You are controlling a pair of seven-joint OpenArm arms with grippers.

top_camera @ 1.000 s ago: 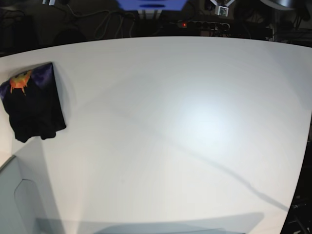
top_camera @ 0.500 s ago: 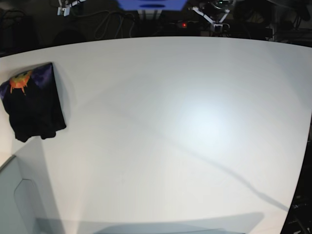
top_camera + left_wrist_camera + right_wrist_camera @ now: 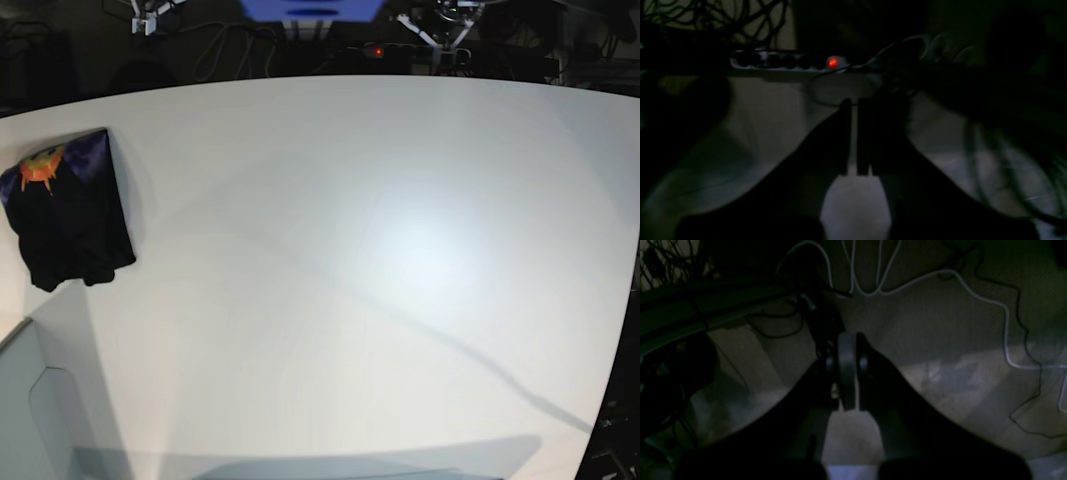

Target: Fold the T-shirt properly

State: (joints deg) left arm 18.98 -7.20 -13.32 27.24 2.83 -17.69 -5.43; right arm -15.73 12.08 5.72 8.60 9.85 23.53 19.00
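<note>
The black T-shirt lies folded into a small bundle at the far left edge of the white table, its orange-red print and purplish patch showing at the top. My left gripper is shut and empty, hanging beyond the table's back edge over a dark floor; it shows at the top right of the base view. My right gripper is shut and empty, also behind the table, at the top left of the base view. Both are far from the shirt.
A power strip with a red light and several cables lie on the floor behind the table. A grey panel stands at the front left corner.
Both grippers have come into the top of the base view behind the table. The T-shirt has not moved.
</note>
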